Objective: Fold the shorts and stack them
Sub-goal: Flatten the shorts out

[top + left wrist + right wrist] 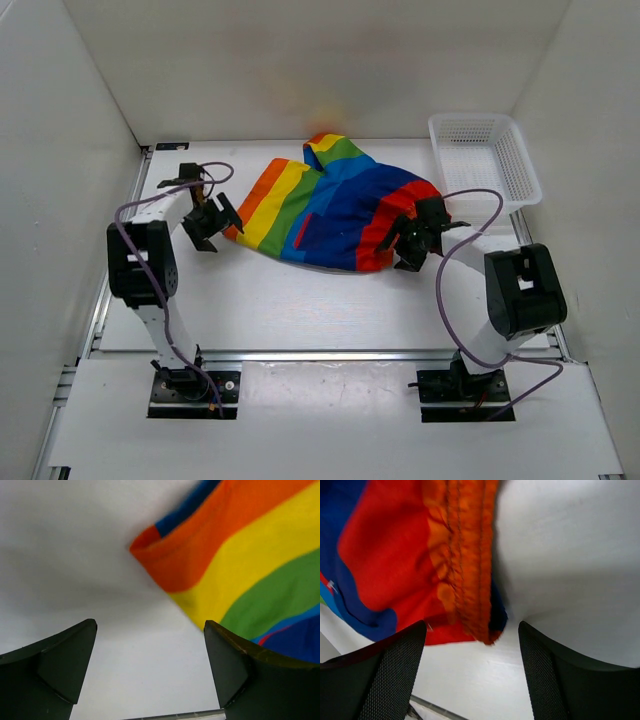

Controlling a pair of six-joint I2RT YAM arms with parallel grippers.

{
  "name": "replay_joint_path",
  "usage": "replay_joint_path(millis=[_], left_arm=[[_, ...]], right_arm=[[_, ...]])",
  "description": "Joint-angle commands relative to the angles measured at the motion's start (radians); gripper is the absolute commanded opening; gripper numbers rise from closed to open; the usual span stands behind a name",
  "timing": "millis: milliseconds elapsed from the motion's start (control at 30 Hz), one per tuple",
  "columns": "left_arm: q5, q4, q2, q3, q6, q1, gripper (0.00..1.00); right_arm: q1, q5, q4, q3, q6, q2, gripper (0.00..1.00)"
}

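The shorts [335,205] are lying rumpled on the tabletop [300,300], with the left hand [220,222] and the right hand [408,241] hovering at opposite ends, both wide open and empty.

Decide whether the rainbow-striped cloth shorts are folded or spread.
Loosely spread, not neatly folded: the shorts lie rumpled, wide across the white table.

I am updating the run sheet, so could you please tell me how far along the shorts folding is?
Done: the shorts lie loosely spread on the table, the far corner rumpled. In hand: nothing; the left end effector stands open beside the orange hem, the right end effector open at the red end. Left: a tidy fold and the stacking.
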Motion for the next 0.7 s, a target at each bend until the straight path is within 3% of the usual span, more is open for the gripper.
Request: replay_joint_path(millis=[0, 100, 167, 200, 267, 300, 333, 400, 567, 667], left_arm=[[0.028, 0.019, 0.091, 0.062, 0.025, 0.007, 1.0], [0.038, 0.028, 0.144, 0.105, 0.014, -0.004, 1.0], [0.038, 0.028, 0.167, 0.14, 0.014, -0.015, 0.96], [0.047, 0.028, 0.187, 0.151, 0.014, -0.015, 0.85], [0.056, 0.028, 0.196, 0.171, 0.005, -0.024, 0.64], [0.056, 0.028, 0.211, 0.19, 0.005, -0.024, 0.46], [0.07, 0.028, 0.226, 0.19, 0.005, -0.024, 0.11], [0.086, 0.028, 0.239, 0.22, 0.005, -0.024, 0.11], [0.11, 0.019, 0.164, 0.311, -0.006, 0.021, 0.11], [0.168, -0.016, 0.107, 0.455, -0.03, 0.065, 0.11]], right_arm=[[0.008, 0.041, 0.061, 0.044, 0.024, 0.035, 0.77], [0.029, 0.078, 0.114, 0.034, 0.014, 0.055, 0.73], [0.029, 0.078, 0.114, 0.05, 0.001, 0.087, 0.62], [0.04, 0.088, 0.097, 0.081, 0.001, 0.101, 0.56], [0.04, 0.098, 0.077, 0.106, -0.009, 0.133, 0.34], [0.04, 0.098, 0.077, 0.116, -0.019, 0.143, 0.25], [0.049, 0.098, 0.065, 0.136, -0.019, 0.143, 0.1], [0.049, 0.108, 0.027, 0.167, -0.032, 0.143, 0.0], [0.058, 0.141, -0.076, 0.345, -0.109, 0.112, 0.0], [0.058, 0.141, -0.148, 0.603, -0.19, 0.138, 0.0]])
